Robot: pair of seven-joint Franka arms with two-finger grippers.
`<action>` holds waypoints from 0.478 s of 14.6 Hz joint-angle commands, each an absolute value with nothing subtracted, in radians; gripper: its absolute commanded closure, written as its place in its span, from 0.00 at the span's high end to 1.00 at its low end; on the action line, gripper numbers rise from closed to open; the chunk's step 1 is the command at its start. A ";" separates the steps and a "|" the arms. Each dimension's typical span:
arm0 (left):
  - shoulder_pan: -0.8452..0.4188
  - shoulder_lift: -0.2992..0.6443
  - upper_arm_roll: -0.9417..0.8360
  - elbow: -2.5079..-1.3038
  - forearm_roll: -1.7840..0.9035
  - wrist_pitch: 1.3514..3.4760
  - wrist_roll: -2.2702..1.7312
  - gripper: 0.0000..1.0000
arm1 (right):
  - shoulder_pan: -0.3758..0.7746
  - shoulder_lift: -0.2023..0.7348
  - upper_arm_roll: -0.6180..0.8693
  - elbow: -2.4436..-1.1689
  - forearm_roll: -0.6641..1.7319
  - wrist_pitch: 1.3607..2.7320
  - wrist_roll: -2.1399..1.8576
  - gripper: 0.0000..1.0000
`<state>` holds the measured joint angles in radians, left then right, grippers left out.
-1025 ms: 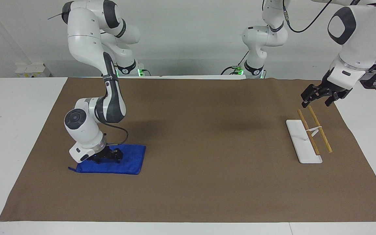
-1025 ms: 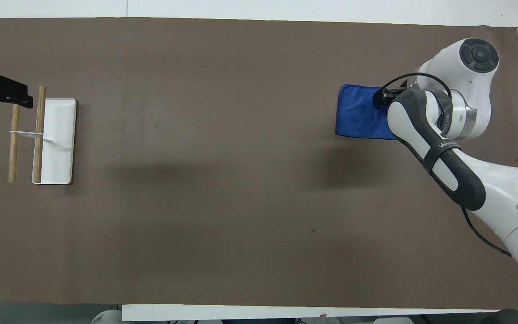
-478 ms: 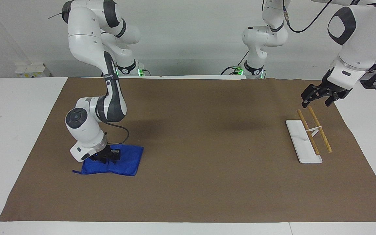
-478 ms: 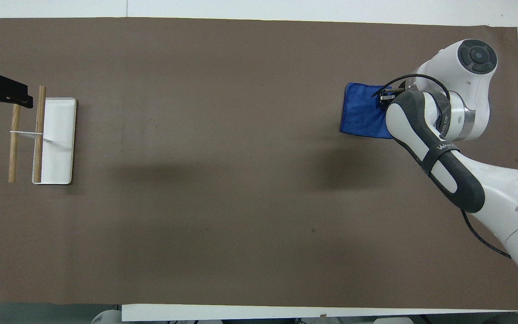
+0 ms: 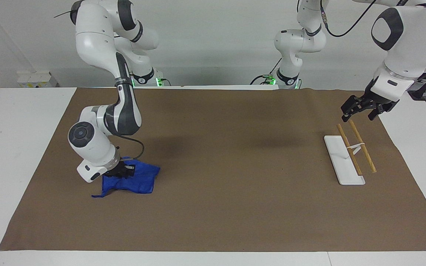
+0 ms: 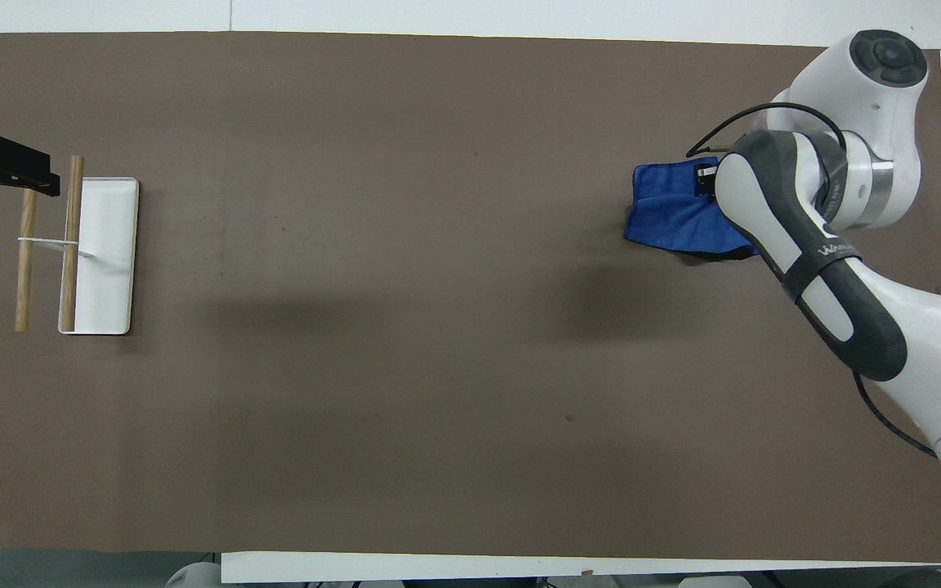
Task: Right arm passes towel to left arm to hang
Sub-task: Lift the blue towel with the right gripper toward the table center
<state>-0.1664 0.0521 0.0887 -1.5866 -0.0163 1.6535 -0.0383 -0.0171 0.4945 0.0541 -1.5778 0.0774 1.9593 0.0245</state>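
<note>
Towel, a small bright blue fuzzy cloth [image 5: 133, 181], has bunched and partly lifted off the brown-covered table [image 5: 235, 207] at my right arm's end since my right tool [image 5: 121, 172] clenched on it, so pickup appears secured, while my left tool [image 5: 359, 109] waits released over the wooden-railed white rack [image 5: 348, 159].

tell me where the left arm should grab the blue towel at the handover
Probably the free corner of the towel drooping below the right gripper, coming from the side toward the rack. The right gripper pinches its top, so the hanging cloth is clear. The left gripper waits open over the rack.
</note>
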 commanded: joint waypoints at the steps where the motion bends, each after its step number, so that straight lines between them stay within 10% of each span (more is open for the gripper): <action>1: -0.175 0.044 0.092 -1.582 0.000 1.637 -0.044 1.00 | -0.025 0.489 0.063 -1.487 0.185 1.838 0.021 0.00; 7: -0.175 0.044 0.092 -1.583 -0.002 1.637 -0.046 1.00 | 0.005 0.471 0.092 -1.347 0.435 1.690 0.401 0.00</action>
